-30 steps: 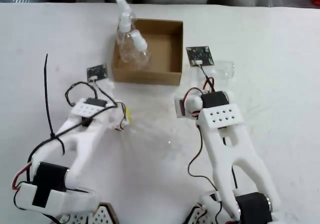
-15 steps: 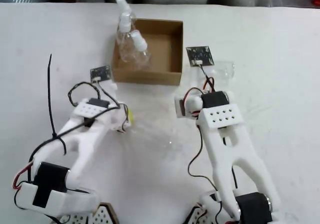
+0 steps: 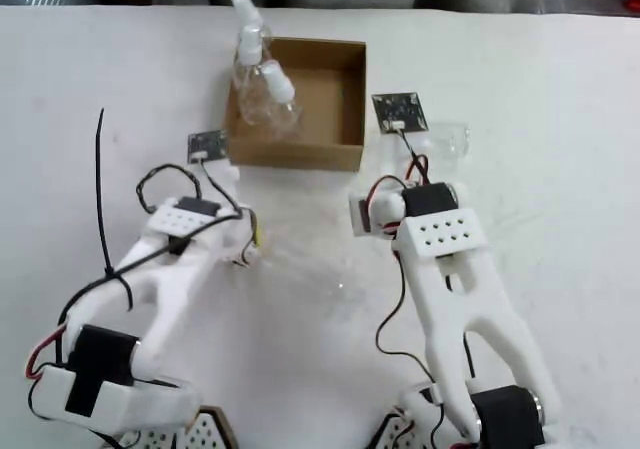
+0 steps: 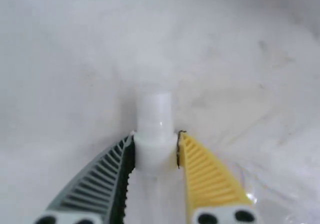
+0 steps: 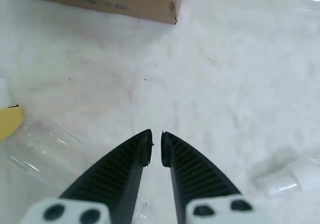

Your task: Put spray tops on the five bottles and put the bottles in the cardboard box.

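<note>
The cardboard box (image 3: 340,154) stands at the table's far middle, and its near corner (image 5: 170,7) shows in the right wrist view. Capped bottles (image 3: 262,94) lean in its left part. My left gripper (image 4: 154,151) is shut on a white spray top (image 4: 154,126), held just over the table; in the high view it sits (image 3: 250,237) near the box's front left corner. A clear bottle (image 3: 300,261) lies between the arms (image 5: 42,154). My right gripper (image 5: 156,146) hangs shut over bare table, holding nothing.
Another clear bottle (image 3: 450,139) lies right of the box. A small clear piece (image 5: 285,176) rests on the table close to the right gripper. A black cable tie (image 3: 100,189) sticks up beside the left arm.
The left arm's wrist has crept a little to the right, towards the box, still holding the spray top. The right arm has kept still.
</note>
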